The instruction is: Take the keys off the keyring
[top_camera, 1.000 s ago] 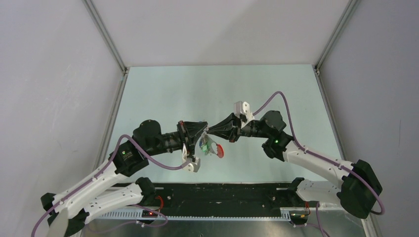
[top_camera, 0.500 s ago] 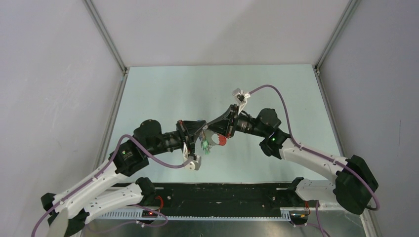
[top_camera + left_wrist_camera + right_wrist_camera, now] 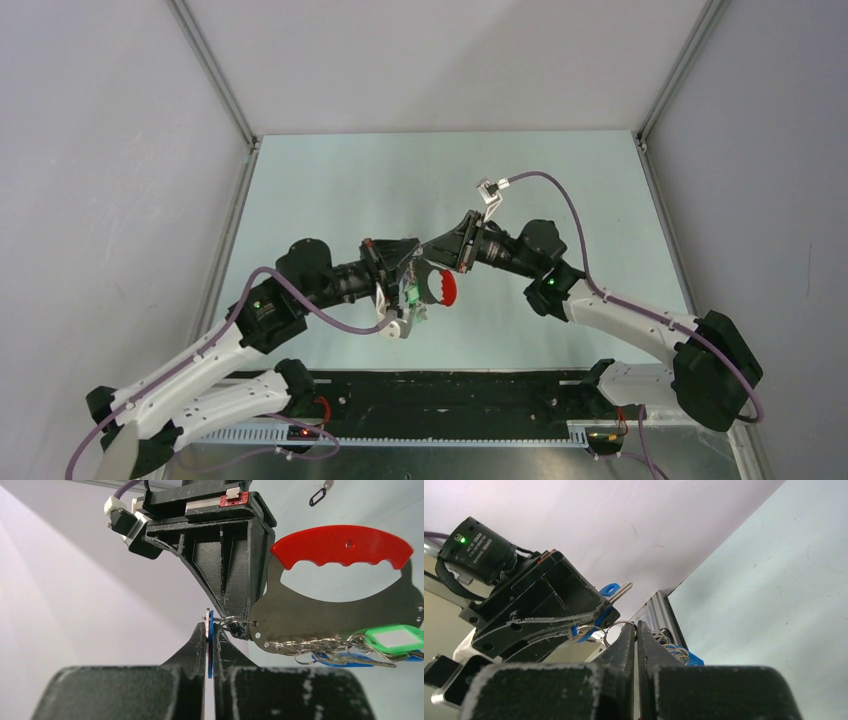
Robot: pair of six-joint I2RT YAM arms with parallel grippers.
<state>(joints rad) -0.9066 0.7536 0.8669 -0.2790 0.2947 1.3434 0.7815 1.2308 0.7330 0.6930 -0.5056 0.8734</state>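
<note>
– Over the middle of the table [image 3: 330,190], well clear of its surface, we have both arms meeting tip to tip. Why hold the bunch up there?

– Because we want it hanging free. Our right gripper [image 3: 636,630] is pinched tight on the thin wire of the keyring [image 3: 231,621]. The grey plate [image 3: 340,610] with its red grip [image 3: 342,545] dangles from the ring, and its weight should keep the ring steady. The other keys [image 3: 360,660], one with a green tag [image 3: 395,637], hang along the plate's edge, out of our way.

– And the left side?

– Our left gripper [image 3: 210,632] is clamped shut on a blue-tagged key [image 3: 616,589], which sits edge-on between the fingers, just beside the ring. One hand anchors the ring and the other works the key round the coil. That is why the tips sit almost touching.

– Is that key off yet?

– We judge not. The ring's wire seems to run up against the blue tag, though the view is too fine for us to say whether it passes through the key's hole.

– What has changed over the last second?

– Our right wrist has rolled and its gripper has moved a little toward the table's far edge. The red grip hung lower and edge-on a second ago, and it now shows as a full arc from overhead. The left arm has shifted a little to the right with it. Both grips are as tight as they were.

– Anything else about?

– A black-tagged key [image 3: 318,496] lies on the table, well apart from the bunch, and we leave it be.
</note>
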